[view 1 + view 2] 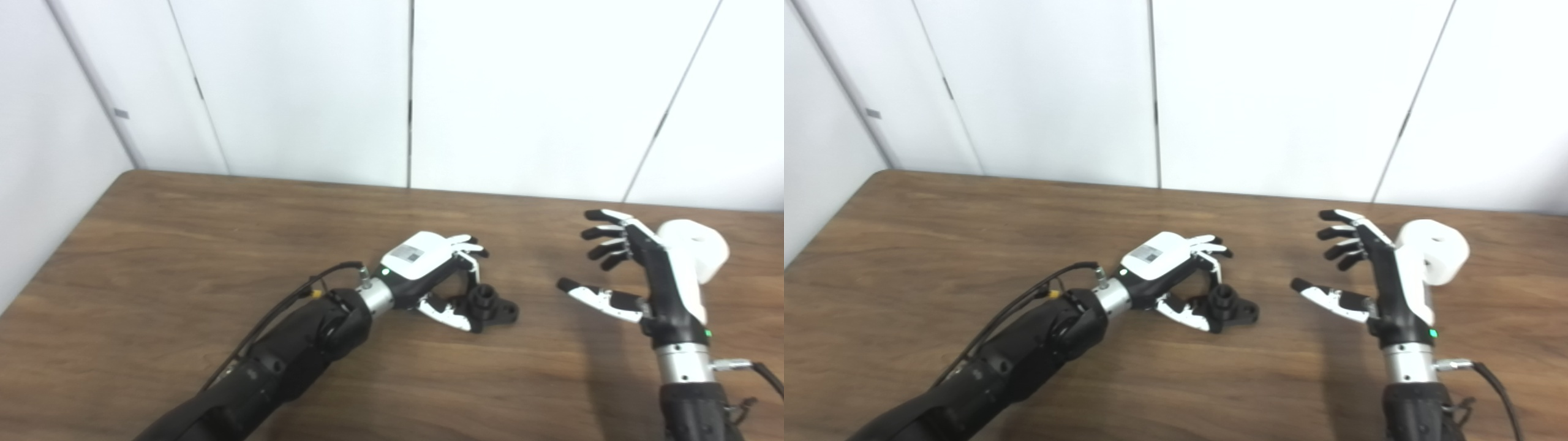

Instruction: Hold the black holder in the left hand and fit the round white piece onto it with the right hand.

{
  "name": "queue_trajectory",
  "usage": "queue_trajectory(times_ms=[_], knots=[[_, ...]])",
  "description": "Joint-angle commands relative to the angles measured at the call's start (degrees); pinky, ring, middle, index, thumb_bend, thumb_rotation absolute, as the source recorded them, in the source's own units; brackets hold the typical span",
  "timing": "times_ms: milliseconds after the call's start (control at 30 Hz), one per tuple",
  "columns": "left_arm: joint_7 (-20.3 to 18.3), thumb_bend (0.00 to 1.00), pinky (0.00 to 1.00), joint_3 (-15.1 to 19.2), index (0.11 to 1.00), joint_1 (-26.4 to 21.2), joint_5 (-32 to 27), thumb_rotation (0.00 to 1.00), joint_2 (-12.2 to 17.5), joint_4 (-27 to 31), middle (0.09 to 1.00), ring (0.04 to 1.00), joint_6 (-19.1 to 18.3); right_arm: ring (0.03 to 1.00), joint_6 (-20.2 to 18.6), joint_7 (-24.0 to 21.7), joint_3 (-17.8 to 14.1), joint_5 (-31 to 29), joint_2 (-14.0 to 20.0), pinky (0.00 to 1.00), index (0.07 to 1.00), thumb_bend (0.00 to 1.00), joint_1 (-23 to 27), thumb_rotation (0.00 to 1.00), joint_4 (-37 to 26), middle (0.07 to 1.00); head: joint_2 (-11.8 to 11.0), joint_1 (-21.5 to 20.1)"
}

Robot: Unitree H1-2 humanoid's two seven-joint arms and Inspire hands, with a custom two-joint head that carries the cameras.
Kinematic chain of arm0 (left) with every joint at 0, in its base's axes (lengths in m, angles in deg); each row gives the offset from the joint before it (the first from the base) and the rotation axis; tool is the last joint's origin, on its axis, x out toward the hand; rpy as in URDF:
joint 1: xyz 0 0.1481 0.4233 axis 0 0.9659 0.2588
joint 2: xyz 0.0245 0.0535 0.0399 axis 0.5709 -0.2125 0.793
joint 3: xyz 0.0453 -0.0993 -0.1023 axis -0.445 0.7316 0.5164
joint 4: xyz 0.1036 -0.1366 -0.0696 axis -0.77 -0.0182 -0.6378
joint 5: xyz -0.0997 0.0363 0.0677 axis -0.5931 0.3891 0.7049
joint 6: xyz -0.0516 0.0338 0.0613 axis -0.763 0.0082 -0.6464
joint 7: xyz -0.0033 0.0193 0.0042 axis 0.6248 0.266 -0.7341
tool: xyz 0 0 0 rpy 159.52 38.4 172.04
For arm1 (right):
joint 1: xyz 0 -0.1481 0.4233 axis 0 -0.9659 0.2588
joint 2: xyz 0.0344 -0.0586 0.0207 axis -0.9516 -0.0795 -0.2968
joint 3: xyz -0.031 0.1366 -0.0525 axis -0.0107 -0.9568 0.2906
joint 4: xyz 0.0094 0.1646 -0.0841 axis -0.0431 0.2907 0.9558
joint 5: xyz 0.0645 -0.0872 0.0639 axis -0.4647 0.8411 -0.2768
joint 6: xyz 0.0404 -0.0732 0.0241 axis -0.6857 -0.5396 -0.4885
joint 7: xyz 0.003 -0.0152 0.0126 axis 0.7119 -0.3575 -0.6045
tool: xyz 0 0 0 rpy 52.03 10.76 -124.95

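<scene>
Left hand (429, 269) curled around black holder (490, 304) on table (184, 257), grip not yet firm. Right hand (637, 275) spread, empty, white roll (695, 248) just behind it. Advice: first close left fingers fully, then reach for roll.

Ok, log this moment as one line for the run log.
left hand: around black plastic holder on wooden table, grip unclear | right hand: open, empty | round white piece: on table behind right hand | not fitted

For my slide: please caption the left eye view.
Left hand closes around black holder on table; open right hand beside round white piece.
</scene>
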Motion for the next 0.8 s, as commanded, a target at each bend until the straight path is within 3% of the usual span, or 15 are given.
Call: queue_trajectory(times_ms=[0,233,367,533,600,700,767], knots=[[-4.6,0.52,0.82,-3.8,0.49,3.1,6.4,0.08,1.1,-2.3,0.879,0.928,-3.9,0.513,0.4,1.2,0.2,0.6,-0.7,0.4,0.728,0.56,2.7,0.11,-2.6,0.642,0.0,-1.3],[-4.1,0.52,0.79,-3.6,0.49,3.7,5.7,0.08,3.3,-0.9,0.866,0.903,-4.1,0.518,-1.9,0.1,0.3,2.4,-1.2,0.4,0.729,0.56,3.6,0.14,-4.5,0.642,-0.9,-8.5],[-2.7,0.52,0.77,-3.3,0.488,4.4,5.5,0.07,4.3,-0.6,0.839,0.882,-3.1,0.551,-6.7,-4.2,0.6,4.7,1.9,0.43,0.729,0.57,5.3,0.18,-6.6,0.667,-1.8,-12.7],[-3.1,0.52,0.77,-2.8,0.488,4.7,4.1,0.07,5.8,-0.2,0.843,0.883,-1.4,0.609,-16.6,-15.0,2.3,13.4,9.7,0.47,0.753,0.67,8.8,0.33,-10.8,0.724,-3.9,-19.1],[-1.9,0.52,0.76,-2.7,0.488,4.7,4.1,0.07,6.2,-0.9,0.834,0.872,-0.3,0.702,-20.0,-19.8,3.3,16.8,12.8,0.54,0.79,0.72,10.6,0.36,-11.9,0.792,-4.8,-22.0],[-0.2,0.52,0.75,-2.3,0.488,4.7,4.0,0.07,6.5,-2.1,0.823,0.861,1.6,0.781,-24.1,-27.5,5.8,25.0,17.7,0.61,0.818,0.8,14.0,0.35,-12.8,0.839,-6.1,-25.0],[0.1,0.52,0.74,-2.2,0.488,4.6,3.9,0.07,6.6,-2.7,0.819,0.855,2.1,0.857,-25.8,-31.0,7.0,28.6,19.3,0.67,0.843,0.85,15.4,0.32,-12.8,0.888,-7.0,-26.5]])
